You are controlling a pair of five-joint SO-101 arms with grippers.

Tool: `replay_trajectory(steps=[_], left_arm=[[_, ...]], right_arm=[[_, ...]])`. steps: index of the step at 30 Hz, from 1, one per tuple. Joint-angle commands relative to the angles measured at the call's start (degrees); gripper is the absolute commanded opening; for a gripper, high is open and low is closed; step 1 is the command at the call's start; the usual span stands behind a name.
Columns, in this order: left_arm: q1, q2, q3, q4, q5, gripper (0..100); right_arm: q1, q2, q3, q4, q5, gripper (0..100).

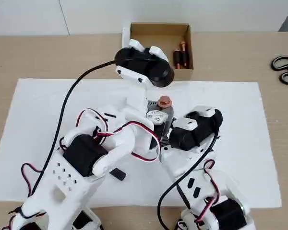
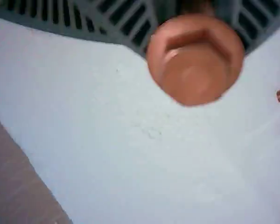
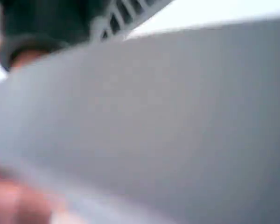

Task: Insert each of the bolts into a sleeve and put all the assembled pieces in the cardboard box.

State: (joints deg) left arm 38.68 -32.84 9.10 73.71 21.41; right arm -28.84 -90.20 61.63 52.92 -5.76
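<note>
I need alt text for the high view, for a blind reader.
Two white robot arms meet over a white sheet on a wooden table, with a copper bolt between them. Beyond them, an open cardboard box holds a few copper pieces; scissors lie at the right.

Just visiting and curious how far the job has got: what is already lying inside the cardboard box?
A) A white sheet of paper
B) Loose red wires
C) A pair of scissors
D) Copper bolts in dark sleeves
D: copper bolts in dark sleeves lie against one side wall of the cardboard box, while the scissors lie well outside it.
</note>
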Motion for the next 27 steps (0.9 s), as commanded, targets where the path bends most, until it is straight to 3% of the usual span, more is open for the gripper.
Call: replay_trajectory(steps=[1,13,20,27], left_arm=[[0.18,-1.67,-2.95,2.11,-0.09,1],[0.0,-1.58,-2.95,5.19,0.09,2],[0.18,-1.58,-3.21,8.09,0.35,22],[-0.09,-1.67,-5.67,8.35,0.35,28]], right_arm=[[0.4,-0.66,-0.26,-1.71,-0.44,0.4],[0.4,-0.75,-0.26,-1.71,-0.44,0.4],[0.4,-0.75,-0.26,-1.71,-0.44,0.4],[0.4,-0.75,-0.26,-1.71,-0.44,0.4]])
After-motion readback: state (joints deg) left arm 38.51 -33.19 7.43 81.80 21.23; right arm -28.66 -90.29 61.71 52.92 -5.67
